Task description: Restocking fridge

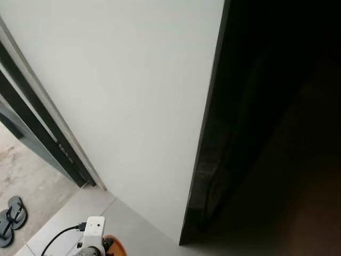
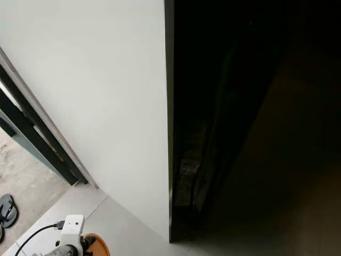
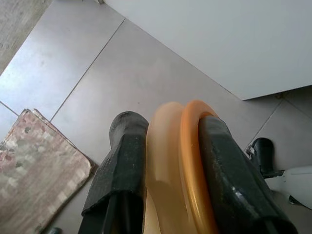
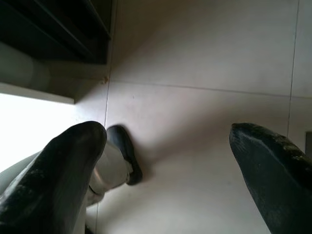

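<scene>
My left gripper [image 3: 170, 122] is shut on an orange round-rimmed thing [image 3: 187, 161] with a paler peach rim beside it; what it is I cannot tell. It hangs low over the tiled floor, and its orange edge [image 1: 116, 246] peeks out under the white wrist camera [image 1: 94, 228] at the bottom of the head view. My right gripper [image 4: 168, 134] is open above the floor with nothing between its fingers. Ahead stands a tall white panel [image 1: 133, 96], and to its right is a very dark surface [image 1: 277, 133] whose details are hidden in shade.
A dark sliding-door frame [image 1: 32, 117] runs along the left, with a pair of sandals [image 1: 10, 218] on rough ground beyond it. A patterned mat [image 3: 34, 165] lies on the grey tiles [image 3: 141, 68]. My own foot [image 4: 124, 151] shows below the right gripper.
</scene>
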You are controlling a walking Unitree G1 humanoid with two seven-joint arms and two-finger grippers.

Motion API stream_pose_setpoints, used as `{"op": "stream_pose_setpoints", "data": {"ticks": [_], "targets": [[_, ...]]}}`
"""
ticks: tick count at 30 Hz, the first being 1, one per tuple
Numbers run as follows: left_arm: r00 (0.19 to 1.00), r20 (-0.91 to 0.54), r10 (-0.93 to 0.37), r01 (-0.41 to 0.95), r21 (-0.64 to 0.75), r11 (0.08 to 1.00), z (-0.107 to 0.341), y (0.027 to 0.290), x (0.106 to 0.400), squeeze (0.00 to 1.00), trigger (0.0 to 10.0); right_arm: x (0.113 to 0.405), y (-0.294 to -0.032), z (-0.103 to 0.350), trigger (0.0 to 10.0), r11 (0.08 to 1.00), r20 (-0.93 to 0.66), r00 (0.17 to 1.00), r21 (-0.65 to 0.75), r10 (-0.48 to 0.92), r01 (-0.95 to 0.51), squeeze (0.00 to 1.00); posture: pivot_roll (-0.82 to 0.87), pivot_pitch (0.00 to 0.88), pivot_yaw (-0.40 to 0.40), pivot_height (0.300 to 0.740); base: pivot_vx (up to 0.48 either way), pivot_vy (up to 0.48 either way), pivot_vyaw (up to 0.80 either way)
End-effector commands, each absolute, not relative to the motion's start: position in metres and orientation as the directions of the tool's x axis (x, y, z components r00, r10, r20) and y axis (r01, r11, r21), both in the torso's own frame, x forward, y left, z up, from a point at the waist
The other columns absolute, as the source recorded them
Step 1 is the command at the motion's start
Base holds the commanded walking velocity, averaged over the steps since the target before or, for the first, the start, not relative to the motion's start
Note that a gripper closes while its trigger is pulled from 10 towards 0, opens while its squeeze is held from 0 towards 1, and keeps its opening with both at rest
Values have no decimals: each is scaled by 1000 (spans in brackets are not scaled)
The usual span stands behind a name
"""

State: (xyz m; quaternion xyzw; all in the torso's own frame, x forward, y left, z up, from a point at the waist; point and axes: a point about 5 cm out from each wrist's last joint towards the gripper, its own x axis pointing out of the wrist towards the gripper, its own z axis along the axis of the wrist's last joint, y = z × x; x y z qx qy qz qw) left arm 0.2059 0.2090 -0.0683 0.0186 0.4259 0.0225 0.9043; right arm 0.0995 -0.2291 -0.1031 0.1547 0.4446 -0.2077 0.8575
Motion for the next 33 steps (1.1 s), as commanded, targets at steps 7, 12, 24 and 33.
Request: {"op": "stream_pose_setpoints", "data": {"ticks": [7, 12, 24, 33], "targets": [[582, -810, 68, -33, 60, 998, -76, 188, 201, 0, 10000, 95, -225, -104, 10000, 857, -818, 528, 88, -229, 508, 0, -59, 40, 15, 740, 0, 0, -343], [589, -806, 58, -24, 54, 998, -73, 175, 209, 0, 10000, 95, -226, -102, 10000, 835, -787, 551, 86, -277, 543, 0, -56, 43, 20, 740, 0, 0, 0], [576, -814, 81, -35, 74, 997, -79, 193, 193, 0, 10000, 170, -257, -32, 10000, 933, -277, 891, -75, -359, 352, 0, -70, 43, 18, 740, 0, 0, 0], [586, -808, 68, -22, 67, 997, -77, 190, 197, 0, 10000, 200, -229, 26, 10000, 988, -21, 991, -77, -135, 133, 0, -88, 42, 13, 740, 0, 0, 0]]}}
